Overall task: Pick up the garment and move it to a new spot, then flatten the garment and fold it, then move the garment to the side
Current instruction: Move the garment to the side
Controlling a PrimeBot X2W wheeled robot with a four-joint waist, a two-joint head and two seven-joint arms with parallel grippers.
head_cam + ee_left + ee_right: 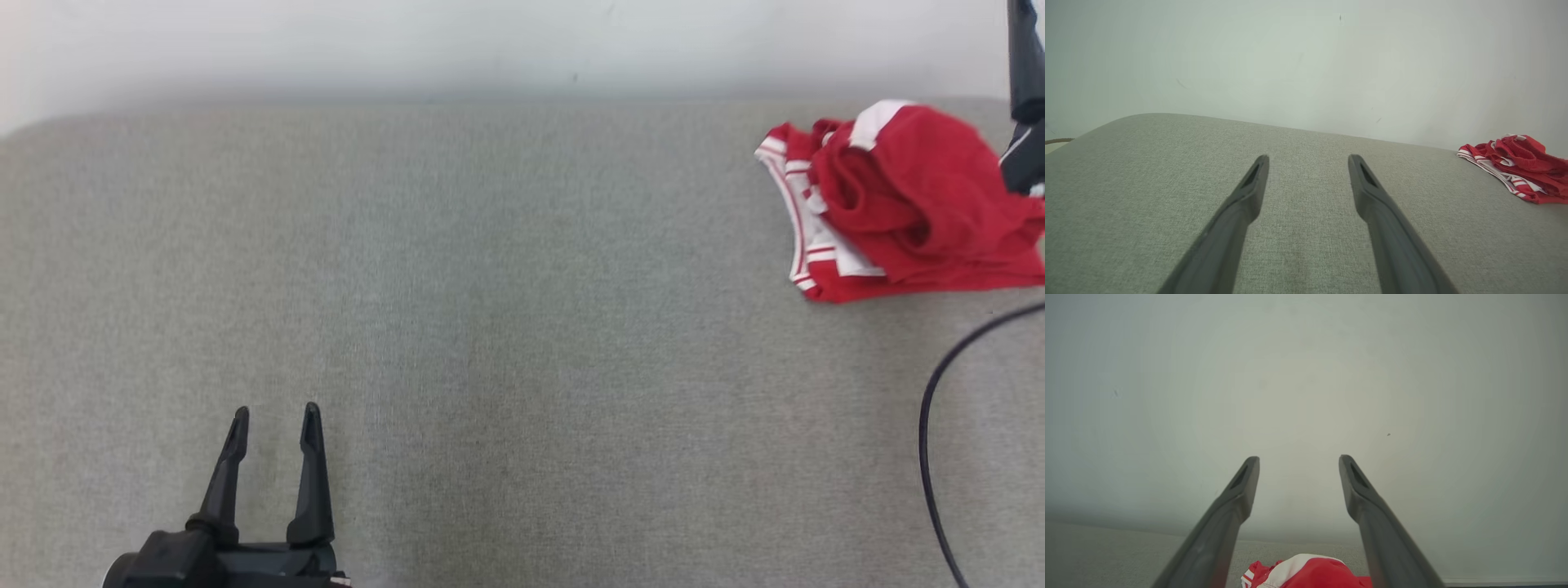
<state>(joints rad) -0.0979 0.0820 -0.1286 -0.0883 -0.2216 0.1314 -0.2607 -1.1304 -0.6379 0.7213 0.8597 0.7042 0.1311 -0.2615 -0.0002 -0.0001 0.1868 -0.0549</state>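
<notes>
The garment (pixel 906 204) is red with white stripes and lies crumpled in a heap at the far right of the grey fabric surface (pixel 490 286). My right gripper (pixel 1298 458) hovers well above the garment (pixel 1306 573), open, nothing between its fingers, pointing at the pale wall. One of its dark fingers (pixel 1025 57) shows at the head view's top right, beside the heap. My left gripper (pixel 276 412) rests open and empty low over the surface at the near left, far from the garment (pixel 1523 163).
A black cable (pixel 931 425) loops over the surface at the near right, below the garment. A pale wall (pixel 490 41) runs along the far edge. The surface's rounded left corner (pixel 1106 126) is well away from the left gripper (pixel 1308 157).
</notes>
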